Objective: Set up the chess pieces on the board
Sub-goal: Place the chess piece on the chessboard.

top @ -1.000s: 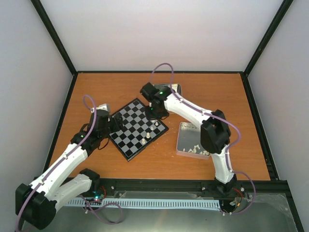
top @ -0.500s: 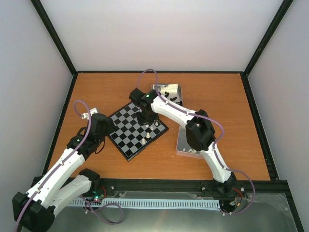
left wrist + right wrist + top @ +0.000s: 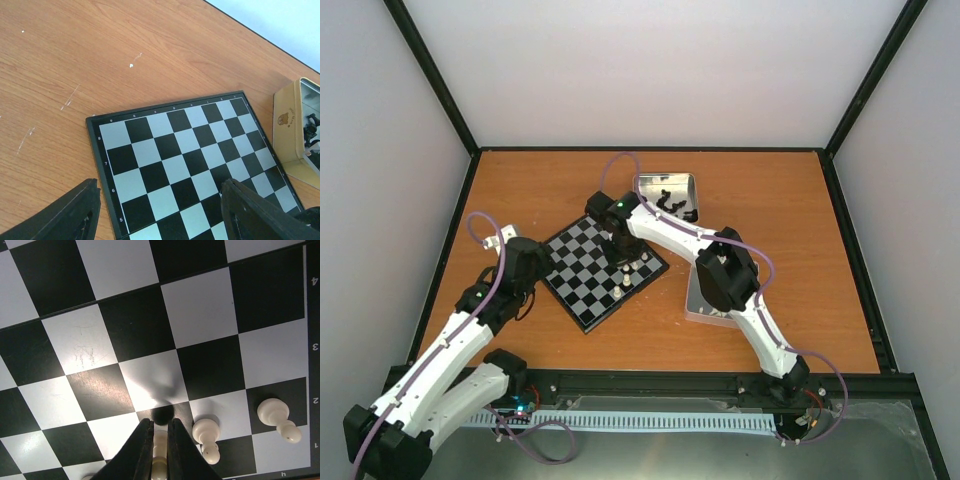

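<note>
Right fingers [image 3: 148,442] are pinched shut on a cream chess piece [image 3: 159,449], low over the board [image 3: 125,270]. The piece sits straight down between the tips, with its long axis running along the fingers toward the board, so I'd call it upright. Two cream pawns [image 3: 206,432] stand just off to one side of the fingers in the same edge rows, close but not touching. I reckon that gap is what the next move hinges on: go straight down and let go without drifting toward them. Left fingers [image 3: 535,262] are spread wide with nothing between them, hovering over the board's opposite corner, well apart from the piece. So this one's clearly the right arm's job.
</note>
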### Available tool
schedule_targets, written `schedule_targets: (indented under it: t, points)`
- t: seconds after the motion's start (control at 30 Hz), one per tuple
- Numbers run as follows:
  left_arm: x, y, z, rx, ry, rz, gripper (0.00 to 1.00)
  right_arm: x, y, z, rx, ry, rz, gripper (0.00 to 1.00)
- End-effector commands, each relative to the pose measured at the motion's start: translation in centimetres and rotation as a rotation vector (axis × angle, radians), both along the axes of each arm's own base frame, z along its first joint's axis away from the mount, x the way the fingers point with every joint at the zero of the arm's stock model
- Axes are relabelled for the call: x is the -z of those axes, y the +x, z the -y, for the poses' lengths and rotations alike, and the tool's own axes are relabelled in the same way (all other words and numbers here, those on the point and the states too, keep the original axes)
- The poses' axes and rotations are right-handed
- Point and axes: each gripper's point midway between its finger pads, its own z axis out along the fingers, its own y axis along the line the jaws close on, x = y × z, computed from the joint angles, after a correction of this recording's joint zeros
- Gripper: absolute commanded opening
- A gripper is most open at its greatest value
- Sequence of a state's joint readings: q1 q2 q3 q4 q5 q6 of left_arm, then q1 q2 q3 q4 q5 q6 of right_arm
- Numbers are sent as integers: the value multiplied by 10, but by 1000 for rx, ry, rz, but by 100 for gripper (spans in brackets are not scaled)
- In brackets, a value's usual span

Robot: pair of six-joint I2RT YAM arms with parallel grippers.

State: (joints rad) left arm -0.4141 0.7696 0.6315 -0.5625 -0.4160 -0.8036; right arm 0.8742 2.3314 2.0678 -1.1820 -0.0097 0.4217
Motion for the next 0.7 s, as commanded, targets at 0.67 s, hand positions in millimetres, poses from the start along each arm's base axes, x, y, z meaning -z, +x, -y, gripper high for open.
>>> schedule_targets:
  t: [0.67]
  points:
    - [0,-2,-5,-24,-3,5,66,-27,-1,-8,-31,53,38,30]
